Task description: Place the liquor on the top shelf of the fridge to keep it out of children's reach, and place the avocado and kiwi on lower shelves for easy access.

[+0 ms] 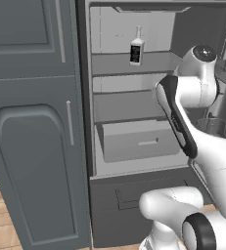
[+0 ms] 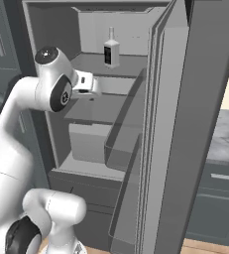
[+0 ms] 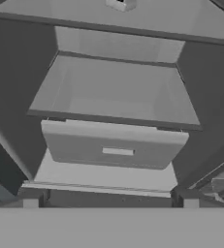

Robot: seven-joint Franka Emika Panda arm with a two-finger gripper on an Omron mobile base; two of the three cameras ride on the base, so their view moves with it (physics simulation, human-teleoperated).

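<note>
The liquor (image 1: pixel 136 48) stood upright on the top shelf (image 1: pixel 119 63) of the open fridge (image 1: pixel 134 161) at upper centre of the left base view, apart from the gripper (image 2: pixel 95 87), whose fingers were spread and empty before a lower shelf (image 2: pixel 91 110).

Fridge (image 2: pixel 61 39) door open. Liquor (image 2: pixel 111 49) upright on top shelf (image 2: pixel 93 63). My hand (image 2: pixel 92 87) below it, empty, over a lower shelf (image 2: pixel 86 111).
</note>
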